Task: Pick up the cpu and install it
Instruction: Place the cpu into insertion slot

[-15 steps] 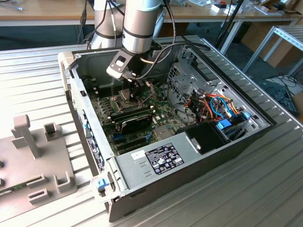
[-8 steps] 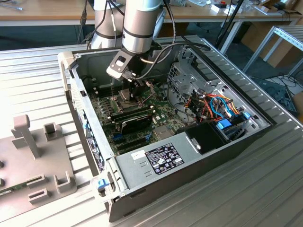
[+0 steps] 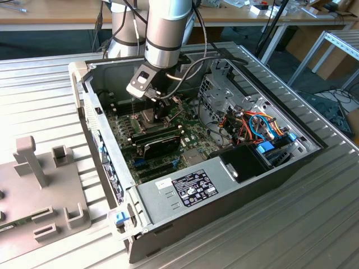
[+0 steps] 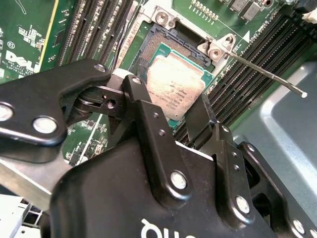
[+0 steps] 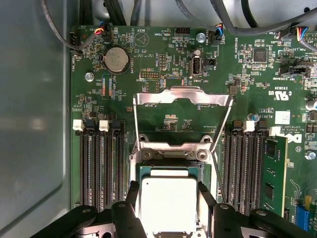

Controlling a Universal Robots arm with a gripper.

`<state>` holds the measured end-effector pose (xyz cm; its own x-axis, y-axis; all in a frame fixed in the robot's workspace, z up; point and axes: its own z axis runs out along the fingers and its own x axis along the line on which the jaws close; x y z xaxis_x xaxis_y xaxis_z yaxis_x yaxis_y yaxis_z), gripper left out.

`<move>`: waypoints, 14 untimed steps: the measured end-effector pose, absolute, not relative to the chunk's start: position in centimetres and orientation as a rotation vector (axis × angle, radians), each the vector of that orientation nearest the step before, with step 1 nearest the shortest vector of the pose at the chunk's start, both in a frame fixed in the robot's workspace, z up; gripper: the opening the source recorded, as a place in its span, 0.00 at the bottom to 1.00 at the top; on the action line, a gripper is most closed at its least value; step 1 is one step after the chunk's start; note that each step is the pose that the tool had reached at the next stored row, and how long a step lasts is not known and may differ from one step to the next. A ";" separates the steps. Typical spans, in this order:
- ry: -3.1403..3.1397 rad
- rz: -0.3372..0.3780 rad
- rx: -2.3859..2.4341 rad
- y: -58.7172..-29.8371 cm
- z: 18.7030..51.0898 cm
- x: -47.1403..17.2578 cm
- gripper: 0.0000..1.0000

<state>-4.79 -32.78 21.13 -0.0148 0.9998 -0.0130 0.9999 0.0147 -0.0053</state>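
While the cpu (image 5: 168, 206) sits low over the open socket (image 4: 152, 45), whether seated I cannot tell, the gripper (image 5: 168, 191) fingers (image 5: 133, 196) pinch its opposite edges. Pickup done, release pending. Hinged frame (image 5: 183, 96) stands open, lever (image 4: 267, 74) unlatched.

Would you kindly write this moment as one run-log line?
gripper: shut on cpu | cpu: over open socket, seating unclear | metal frame: hinged up
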 end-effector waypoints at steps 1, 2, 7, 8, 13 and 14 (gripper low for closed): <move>2.234 -0.020 2.201 -32.8 21.1 -4.8 0.55; 2.234 -0.020 2.201 -32.9 21.1 -4.8 0.55; 2.234 -0.020 2.201 -33.4 21.1 -4.8 0.55; 2.234 -0.020 2.201 -33.4 21.0 -4.8 0.55; 2.234 -0.021 2.201 -33.4 20.8 -4.8 0.55; 2.234 -0.021 2.201 -33.4 20.8 -4.8 0.55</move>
<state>-4.81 -33.39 20.84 -0.0148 0.9998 -0.0133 0.9999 0.0148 -0.0055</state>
